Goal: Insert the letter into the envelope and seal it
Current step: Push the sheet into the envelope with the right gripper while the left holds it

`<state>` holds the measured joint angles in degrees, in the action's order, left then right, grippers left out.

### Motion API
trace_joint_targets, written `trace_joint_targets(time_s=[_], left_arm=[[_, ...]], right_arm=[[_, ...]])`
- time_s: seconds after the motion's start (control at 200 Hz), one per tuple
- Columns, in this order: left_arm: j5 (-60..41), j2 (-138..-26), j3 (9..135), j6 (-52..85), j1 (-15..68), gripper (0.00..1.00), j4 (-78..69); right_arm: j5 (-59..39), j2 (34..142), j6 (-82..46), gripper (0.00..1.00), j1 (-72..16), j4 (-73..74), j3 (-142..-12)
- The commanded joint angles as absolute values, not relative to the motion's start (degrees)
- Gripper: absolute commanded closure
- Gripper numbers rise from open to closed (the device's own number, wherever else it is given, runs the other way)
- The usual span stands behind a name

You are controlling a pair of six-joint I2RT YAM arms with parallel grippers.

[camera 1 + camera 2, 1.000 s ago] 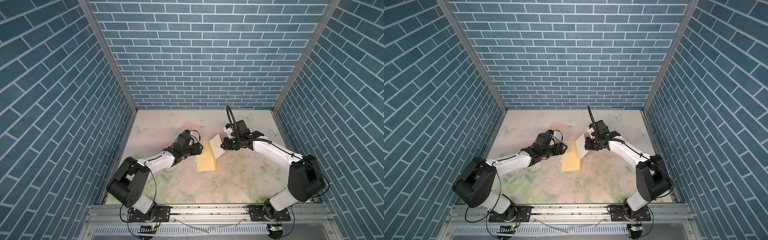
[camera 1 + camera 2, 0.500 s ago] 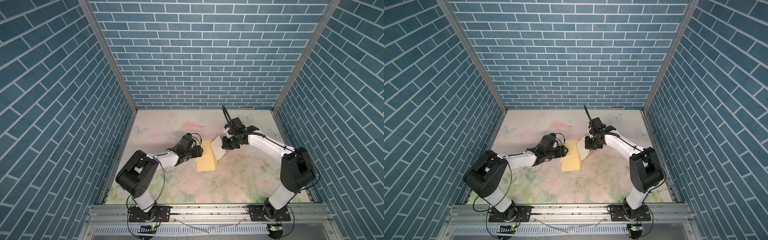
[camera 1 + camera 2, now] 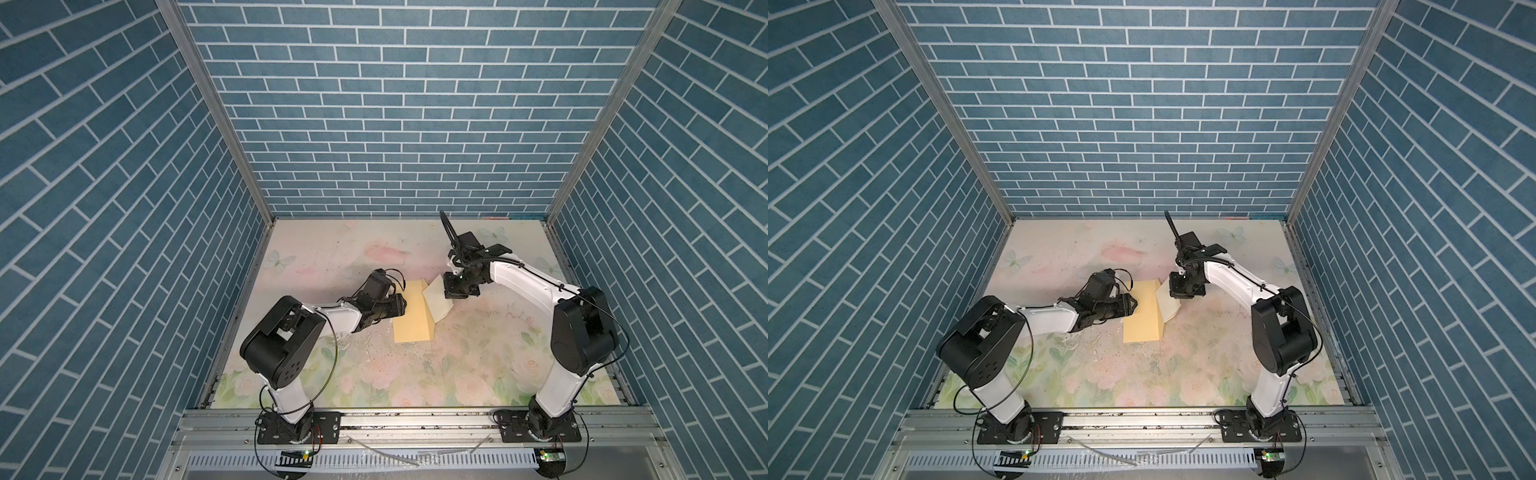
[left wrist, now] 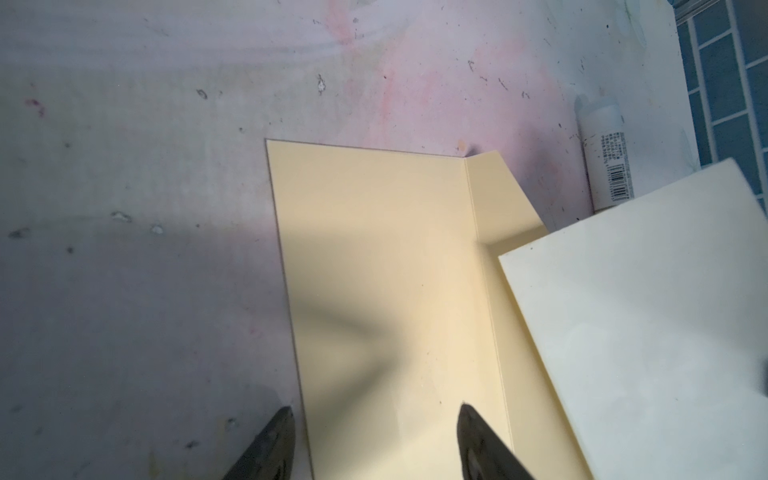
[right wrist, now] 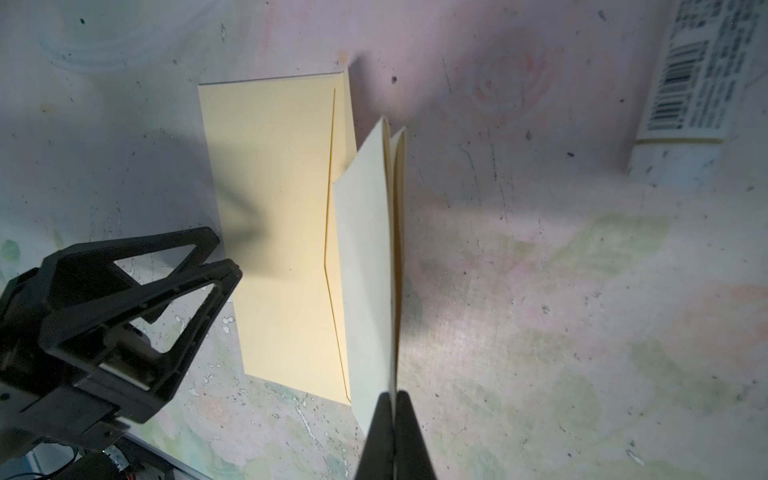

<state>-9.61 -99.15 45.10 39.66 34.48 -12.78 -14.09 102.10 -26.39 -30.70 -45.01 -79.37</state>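
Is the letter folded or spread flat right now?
Folded. In the right wrist view the letter shows two layers side by side, seen edge-on, pinched between the shut right gripper.

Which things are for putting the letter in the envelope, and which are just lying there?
For the job:
the letter, folded, pinched in the right gripper
the envelope, flat on the table, flap lifted
the left gripper, open above it

Just lying there:
the glue stick, untouched, though it might help seal later
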Motion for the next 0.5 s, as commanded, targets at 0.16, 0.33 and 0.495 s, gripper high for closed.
trace_joint_targets(time_s=[0.16, 0.33, 0.495], left_arm=[[-9.00, -101.15, 45.44, 40.25, 34.72, 0.38, -12.08], [-9.06, -101.31, 45.44, 40.24, 34.72, 0.38, -12.39], [-9.11, -101.67, 45.41, 40.25, 34.72, 0.39, -12.66]], right_arm=[[-11.10, 104.67, -29.42, 1.00, -31.48, -48.88, -83.77], [-10.12, 105.90, -30.04, 1.00, -32.15, -49.36, -84.62], [-9.54, 106.66, -30.41, 1.00, -32.78, -49.67, -85.58]])
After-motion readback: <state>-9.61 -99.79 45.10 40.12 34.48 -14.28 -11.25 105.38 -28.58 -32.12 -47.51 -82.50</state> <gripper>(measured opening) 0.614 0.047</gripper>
